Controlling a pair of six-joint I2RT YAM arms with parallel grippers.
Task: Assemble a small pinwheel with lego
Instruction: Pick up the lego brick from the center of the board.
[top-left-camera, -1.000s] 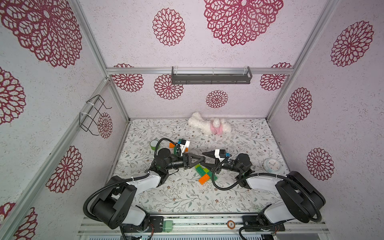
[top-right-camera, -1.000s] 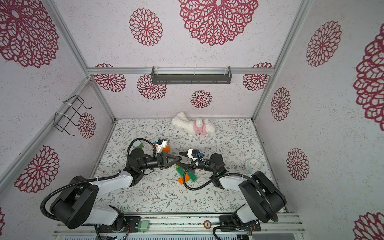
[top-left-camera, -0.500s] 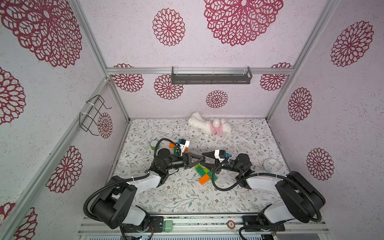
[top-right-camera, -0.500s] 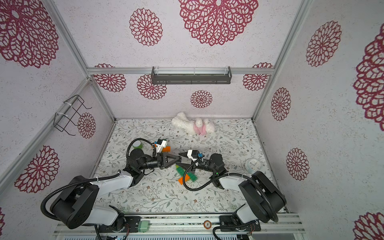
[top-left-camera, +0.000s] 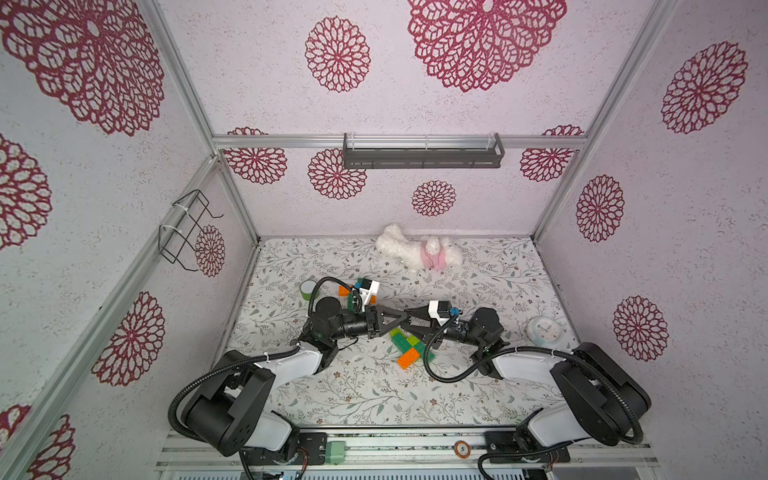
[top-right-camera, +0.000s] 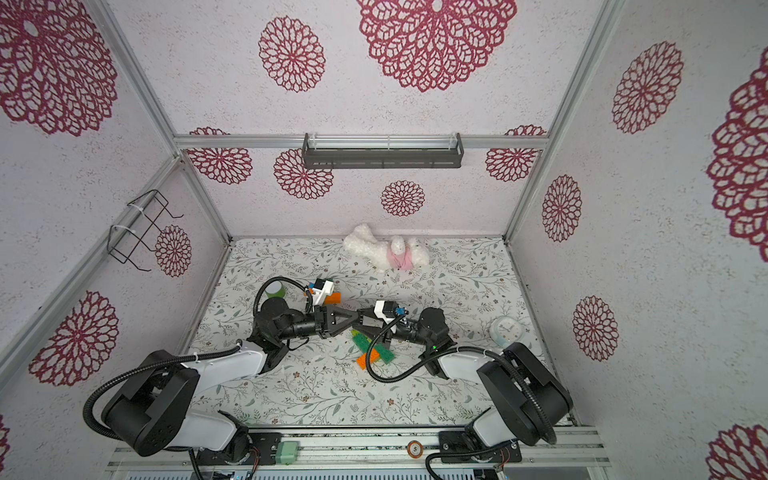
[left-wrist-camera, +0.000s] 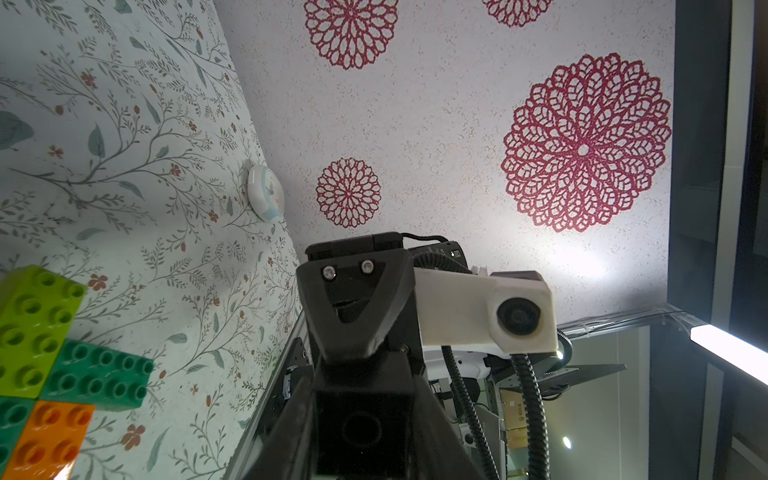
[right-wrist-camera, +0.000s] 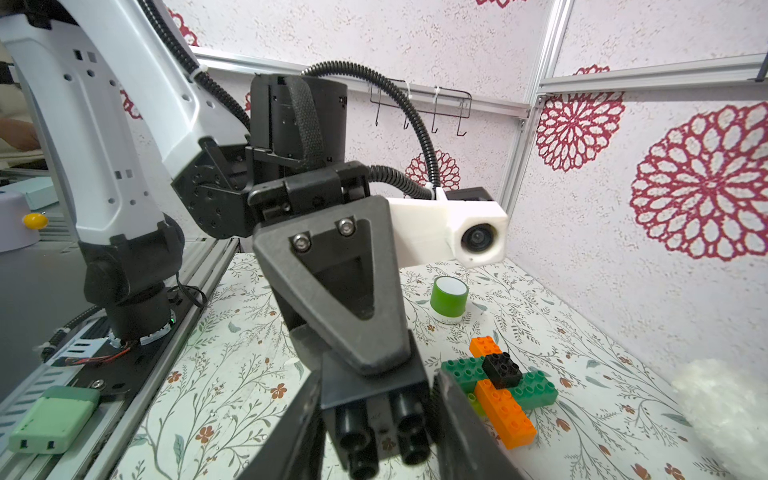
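One black brick (right-wrist-camera: 376, 428) — lower centre, square, studs facing the right wrist view | left gripper (top-left-camera: 397, 323) clamped on it | right gripper (top-left-camera: 413, 323) fingers flank it, grip untellable | top views: lost among black fingertips

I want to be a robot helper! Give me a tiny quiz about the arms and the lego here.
1. True or false: the left pincer and the right pincer are far apart.
2. What colour is the brick between them? A orange, B black, C lime.
3. How many black bricks show in the right wrist view?
Key: 1. False, their tips meet. 2. B. 3. Two: the one between the pincers and a second brick atop the orange brick.
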